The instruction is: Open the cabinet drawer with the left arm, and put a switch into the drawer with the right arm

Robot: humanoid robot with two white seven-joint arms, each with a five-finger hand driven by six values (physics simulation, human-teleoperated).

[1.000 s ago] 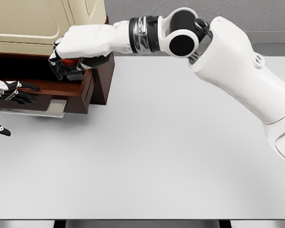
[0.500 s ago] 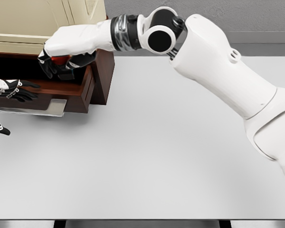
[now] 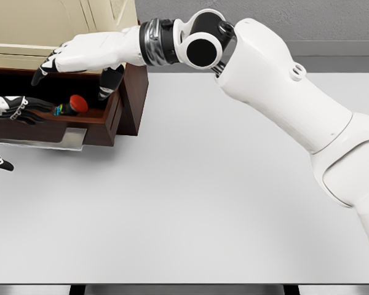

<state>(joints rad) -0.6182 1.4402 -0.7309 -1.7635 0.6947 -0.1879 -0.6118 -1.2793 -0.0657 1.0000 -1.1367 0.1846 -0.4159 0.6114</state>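
Two hands show at the far left corner of the bench [image 3: 221, 203], both at the cabinet's pulled-out drawer [image 3: 104, 120]. The right hand [image 3: 80, 52] hangs over the drawer with its fingers spread and extended toward the left, the thumb pointing down beside the drawer's right wall; it grips nothing. Its white forearm runs level to the right into a dark ribbed wrist band and a round black-capped joint, from which the thick white upper arm slopes down to the picture's right edge.

The left hand [image 3: 15, 110] comes in at the left edge, dark fingers reaching rightward over the drawer's front wall; I cannot tell whether they clasp the wall or merely rest on it. A separate white-and-black fingertip shows lower at the left edge.

The switch [image 3: 74, 106], a small dark body with a red round button and a spot of blue and green on its side, lies inside the drawer on its floor, just beyond the left hand's fingertips and below the right hand, touching neither.

The drawer is dark reddish-brown wood, with a pale metal handle plate [image 3: 55, 140] below its front. Above it rises the cream cabinet [image 3: 43, 31]. No writing is legible anywhere.
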